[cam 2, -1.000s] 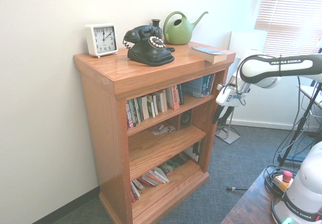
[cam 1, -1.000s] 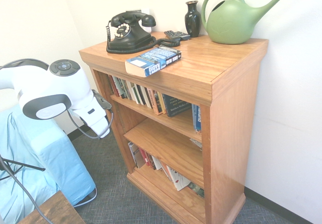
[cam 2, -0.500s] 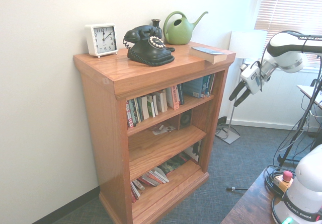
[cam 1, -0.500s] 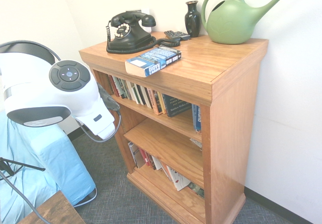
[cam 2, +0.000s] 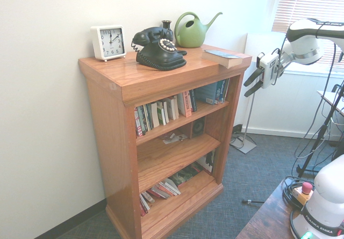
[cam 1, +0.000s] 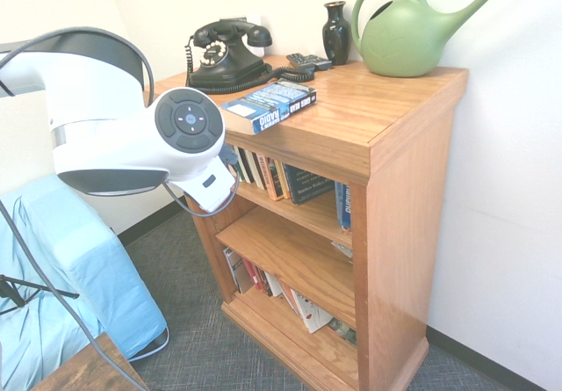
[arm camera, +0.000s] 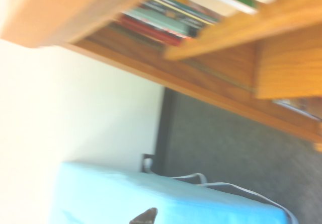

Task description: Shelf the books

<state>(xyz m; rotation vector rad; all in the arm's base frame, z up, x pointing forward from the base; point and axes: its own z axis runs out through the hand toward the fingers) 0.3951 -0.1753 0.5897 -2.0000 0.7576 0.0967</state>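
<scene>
One blue book [cam 1: 268, 105] with white lettering lies flat on the broad top of the wooden shelf [cam 1: 378, 119], near its front edge and in front of the telephone. From the other side the book [cam 2: 223, 57] sits at the corner of the shelf [cam 2: 140, 83] top. My gripper [cam 2: 251, 83] hangs in the air just beyond that corner, a little below the book's level and apart from it. Its dark fingers [cam 2: 250, 77] stand open with nothing between them. In the first exterior view the white wrist hides the fingers. The wrist view is blurred and shows the shelf [arm camera: 211, 48].
On the shelf top stand a black telephone [cam 1: 226, 54], a dark vase [cam 1: 336, 31], a green watering can [cam 1: 408, 35] and a white clock [cam 2: 108, 42]. Mixed books [cam 1: 263, 171] fill the upper level; more lean on the bottom level [cam 2: 161, 189]. A light-blue covered block [cam 1: 70, 277] stands beside the arm.
The arm has risen from beside the middle shelf level to near the height of the shelf top and come closer to the book's corner. The fingers stayed open.
</scene>
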